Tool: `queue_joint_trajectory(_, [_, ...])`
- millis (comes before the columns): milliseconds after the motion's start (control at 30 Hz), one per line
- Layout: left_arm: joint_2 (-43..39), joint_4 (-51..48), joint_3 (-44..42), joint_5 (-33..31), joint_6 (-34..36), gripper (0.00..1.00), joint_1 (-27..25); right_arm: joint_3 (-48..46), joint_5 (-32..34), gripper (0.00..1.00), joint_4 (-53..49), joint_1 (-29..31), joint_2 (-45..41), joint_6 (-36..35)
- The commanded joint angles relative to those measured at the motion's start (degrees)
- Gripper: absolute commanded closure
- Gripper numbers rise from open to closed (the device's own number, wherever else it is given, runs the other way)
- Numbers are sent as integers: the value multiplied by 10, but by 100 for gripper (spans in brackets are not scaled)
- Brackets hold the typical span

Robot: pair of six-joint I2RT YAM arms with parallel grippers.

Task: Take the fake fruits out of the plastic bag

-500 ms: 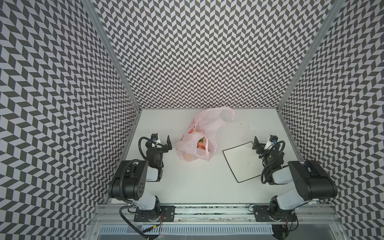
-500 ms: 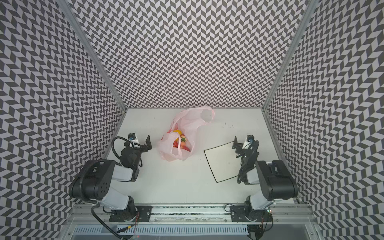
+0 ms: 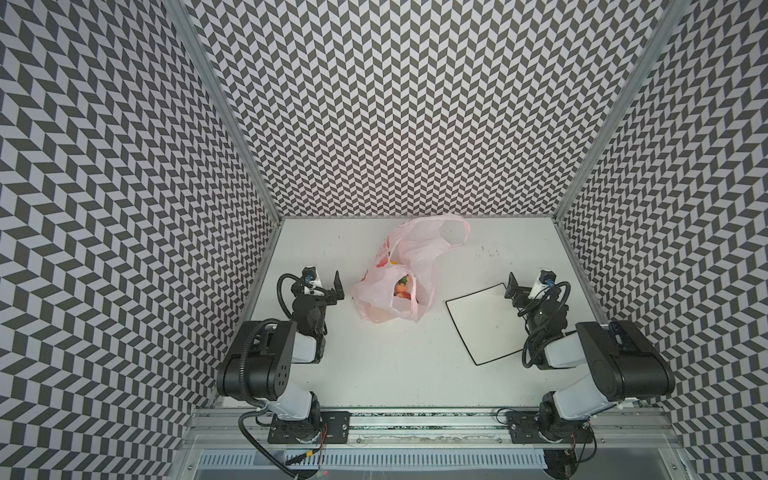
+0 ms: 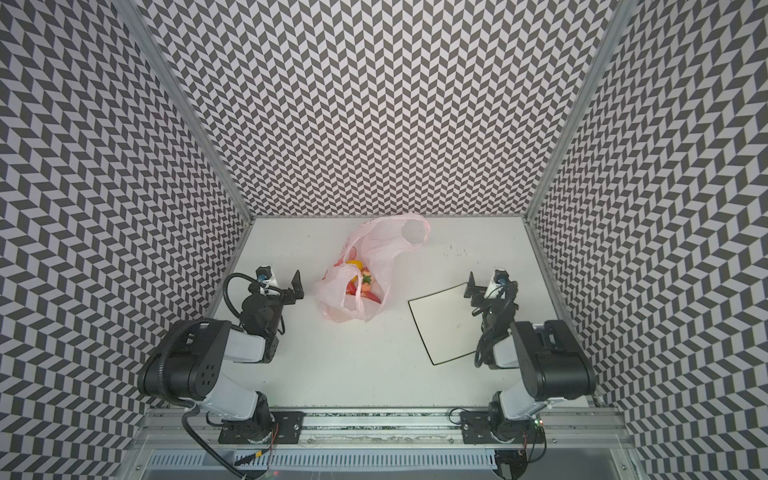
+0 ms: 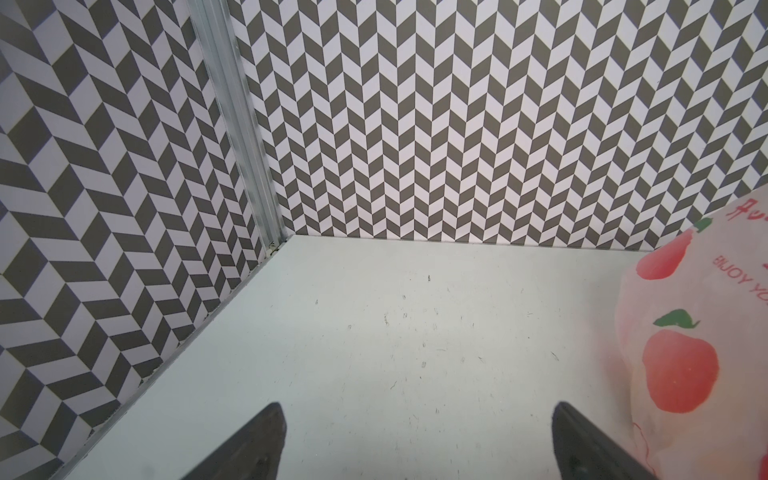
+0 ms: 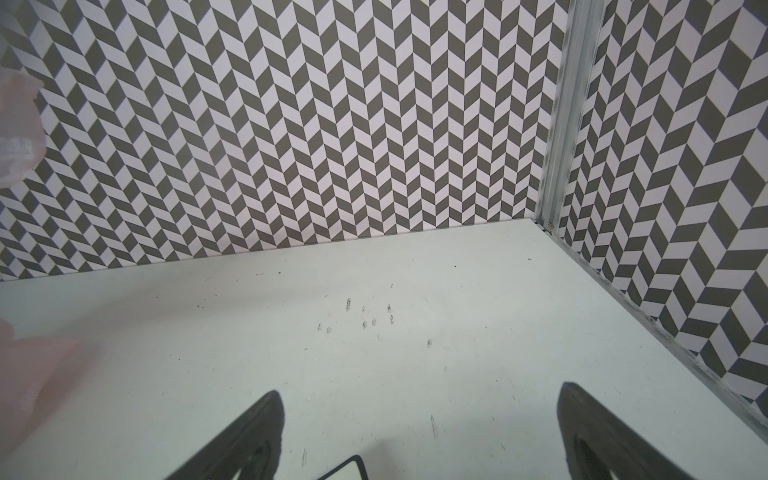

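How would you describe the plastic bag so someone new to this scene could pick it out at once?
On the white table inside the chevron-patterned walls, look between the two arms, closer to the left arm. The plastic bag lies there: crumpled, pale pink, translucent, fake fruits showing through its mouth. Its neighbour, the white sheet, is flat and black-bordered.

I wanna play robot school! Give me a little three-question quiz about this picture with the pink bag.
1. True or false: the fake fruits are inside the plastic bag.
2. What lies nearest the right gripper? A) white sheet B) bowl C) spoon
3. Fill in: the left gripper is ___ and holds nothing.
Key: 1 true; 2 A; 3 open.
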Motion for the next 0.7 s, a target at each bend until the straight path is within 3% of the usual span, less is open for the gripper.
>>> queue_joint_trajectory(0, [-5, 14, -4, 6, 7, 0, 2, 6, 6, 0, 33, 5, 5, -5])
queue_joint_trajectory(367, [-11, 26, -10, 9, 3, 0, 7, 6, -23, 0, 17, -9, -6, 3])
queue_joint_trajectory(467, [-84, -60, 0, -14, -13, 1, 11, -4, -33, 8, 14, -10, -44, -1])
queue_joint_trajectory(567, [-170, -141, 16, -30, -16, 1, 10, 4, -34, 12, -70, -8, -122, 0])
queue_joint_trajectory(667, [-233, -228, 51, -31, -19, 1, 11, 49, -37, 10, -224, -8, -203, 29])
